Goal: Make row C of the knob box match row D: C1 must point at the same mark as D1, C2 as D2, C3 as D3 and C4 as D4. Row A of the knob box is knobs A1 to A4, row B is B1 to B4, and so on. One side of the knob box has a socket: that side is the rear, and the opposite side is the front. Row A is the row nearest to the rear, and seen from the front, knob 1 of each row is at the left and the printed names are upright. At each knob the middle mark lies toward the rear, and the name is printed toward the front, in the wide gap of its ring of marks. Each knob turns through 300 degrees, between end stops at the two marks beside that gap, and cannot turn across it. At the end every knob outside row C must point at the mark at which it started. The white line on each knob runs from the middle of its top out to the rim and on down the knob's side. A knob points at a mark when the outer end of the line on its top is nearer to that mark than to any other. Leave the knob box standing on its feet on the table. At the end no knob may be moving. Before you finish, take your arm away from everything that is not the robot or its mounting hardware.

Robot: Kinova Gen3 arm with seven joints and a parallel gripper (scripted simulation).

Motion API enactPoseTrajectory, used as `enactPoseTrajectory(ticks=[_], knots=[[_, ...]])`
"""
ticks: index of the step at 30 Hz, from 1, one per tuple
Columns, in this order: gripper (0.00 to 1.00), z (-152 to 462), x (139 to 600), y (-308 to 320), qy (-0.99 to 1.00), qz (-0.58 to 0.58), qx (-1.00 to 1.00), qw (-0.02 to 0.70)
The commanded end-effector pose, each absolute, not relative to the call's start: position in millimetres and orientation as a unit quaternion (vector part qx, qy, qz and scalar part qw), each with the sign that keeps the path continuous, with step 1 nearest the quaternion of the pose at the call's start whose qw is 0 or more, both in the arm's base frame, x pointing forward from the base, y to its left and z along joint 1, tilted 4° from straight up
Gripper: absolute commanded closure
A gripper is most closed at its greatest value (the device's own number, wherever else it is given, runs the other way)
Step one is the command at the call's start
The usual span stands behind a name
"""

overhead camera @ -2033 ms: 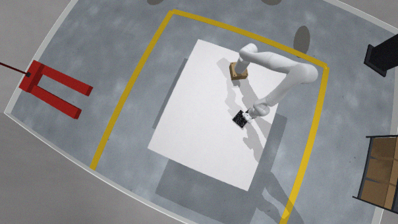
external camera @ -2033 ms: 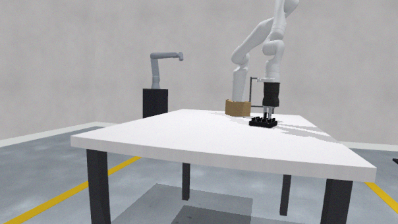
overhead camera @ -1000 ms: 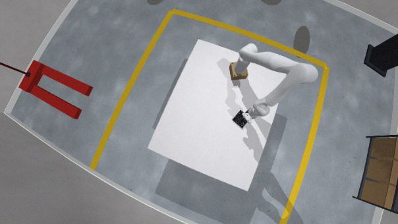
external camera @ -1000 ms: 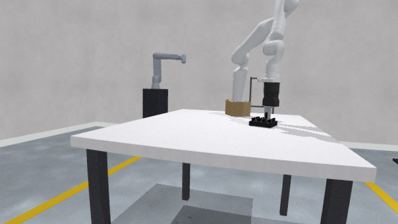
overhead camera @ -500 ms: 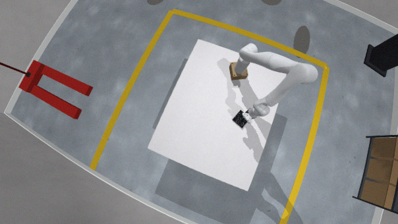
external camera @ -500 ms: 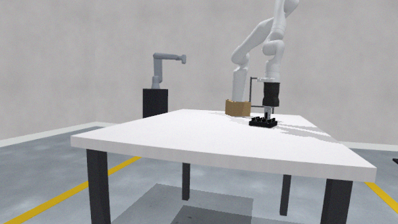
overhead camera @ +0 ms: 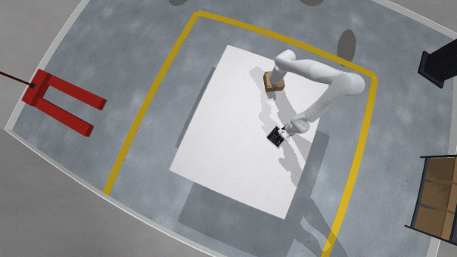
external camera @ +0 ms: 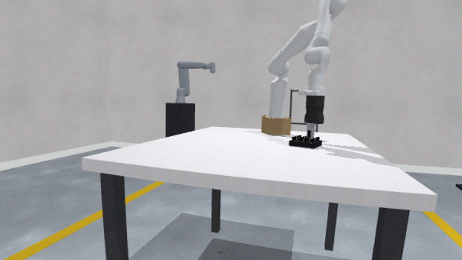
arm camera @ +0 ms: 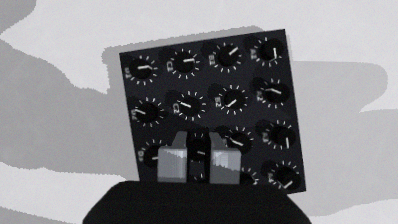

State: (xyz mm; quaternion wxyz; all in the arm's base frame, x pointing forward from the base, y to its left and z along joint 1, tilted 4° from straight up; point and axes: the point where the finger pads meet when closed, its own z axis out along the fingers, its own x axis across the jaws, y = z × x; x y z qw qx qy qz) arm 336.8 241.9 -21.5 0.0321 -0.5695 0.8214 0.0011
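The black knob box [overhead camera: 275, 137] [external camera: 304, 144] [arm camera: 165, 89] stands on its feet on the white table [overhead camera: 227, 151] [external camera: 229, 160], near the right edge. In the wrist view the names sit left of the knobs, so row D is the left column and row C the second column. My gripper [overhead camera: 284, 133] [external camera: 311, 135] [arm camera: 197, 149] points straight down and is shut on the third knob of that second column, knob C3 [arm camera: 199, 151]. Its white line shows faintly between the fingers. My fingers and wrist hide the lowest knobs of the two left columns.
The arm's tan base block [overhead camera: 273, 85] [external camera: 275, 125] stands on the table behind the box. A second arm on a black pedestal [external camera: 180, 115] stands beyond the table. A red frame [overhead camera: 57, 102] lies on the floor far to the left.
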Motion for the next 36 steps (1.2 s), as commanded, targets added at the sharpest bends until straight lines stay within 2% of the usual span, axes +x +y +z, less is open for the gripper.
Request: enactPoseTrajectory(ticks=[1, 36], knots=[[0.7, -20.9, 337.2, 242.2, 0.816, 0.002, -0.577, 0.033], [0.7, -20.8, 337.2, 242.2, 0.69, -0.005, -0.723, 0.033]])
